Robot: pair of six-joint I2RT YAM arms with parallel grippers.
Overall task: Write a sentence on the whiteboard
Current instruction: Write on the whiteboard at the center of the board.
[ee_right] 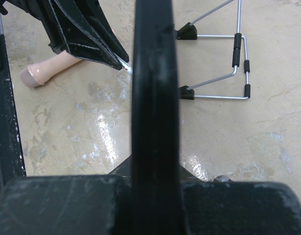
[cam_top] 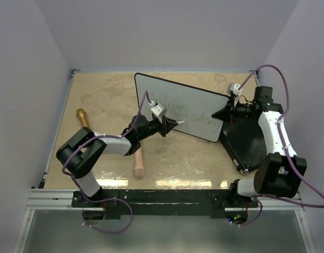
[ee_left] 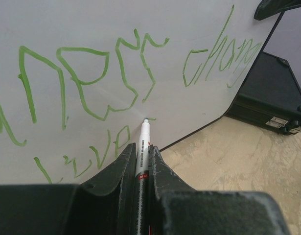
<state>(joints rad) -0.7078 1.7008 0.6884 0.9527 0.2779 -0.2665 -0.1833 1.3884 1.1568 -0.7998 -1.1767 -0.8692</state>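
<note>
Left gripper [ee_left: 141,148] is clamping a slim white marker [ee_left: 144,129] at the glossy whiteboard [ee_left: 91,29]; right gripper [cam_top: 228,109] is pinching its thin black rim. Mottled beige table [cam_top: 98,100], plain lilac walls [cam_top: 151,31].

Right: black case [cam_top: 245,141]; near front: pink rod [cam_top: 138,161]; far left: golden rod [cam_top: 82,117].

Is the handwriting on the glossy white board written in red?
No, the thin handwritten words on the glossy white rectangular whiteboard are green.

The green sentence [ee_left: 128,83] on the whiteboard [ee_left: 91,24] shows "ness chang" above "live".
</note>
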